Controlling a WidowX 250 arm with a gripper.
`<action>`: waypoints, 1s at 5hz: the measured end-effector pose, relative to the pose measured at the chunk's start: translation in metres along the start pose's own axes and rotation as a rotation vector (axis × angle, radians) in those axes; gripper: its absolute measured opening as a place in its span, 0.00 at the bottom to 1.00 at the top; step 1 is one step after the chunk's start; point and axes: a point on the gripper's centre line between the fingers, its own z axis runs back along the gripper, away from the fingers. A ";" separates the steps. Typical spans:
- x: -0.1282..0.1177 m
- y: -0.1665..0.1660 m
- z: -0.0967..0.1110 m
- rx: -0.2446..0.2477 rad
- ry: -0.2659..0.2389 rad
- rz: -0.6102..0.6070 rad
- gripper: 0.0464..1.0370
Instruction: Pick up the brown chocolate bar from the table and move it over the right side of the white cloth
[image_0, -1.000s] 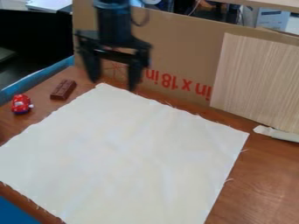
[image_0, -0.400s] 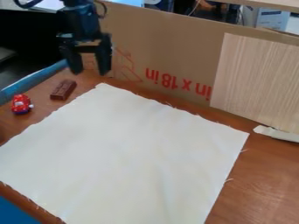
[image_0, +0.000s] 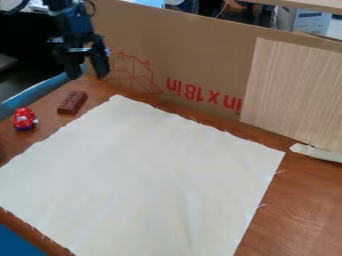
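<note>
Over the far left part of the bench, the gripper is being drawn farther left, its jaws being kept apart around nothing. The pale cloth is being left spread flat and unchanged, so its handling is seemingly being paused or finished. Beside its left edge, the brown bar and red toy car are being left untouched.
</note>
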 end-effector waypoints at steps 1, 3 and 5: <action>0.014 0.016 -0.012 0.063 -0.040 0.068 0.96; 0.046 0.046 -0.028 0.174 -0.114 0.170 0.96; 0.055 0.066 -0.033 0.132 -0.090 0.138 0.96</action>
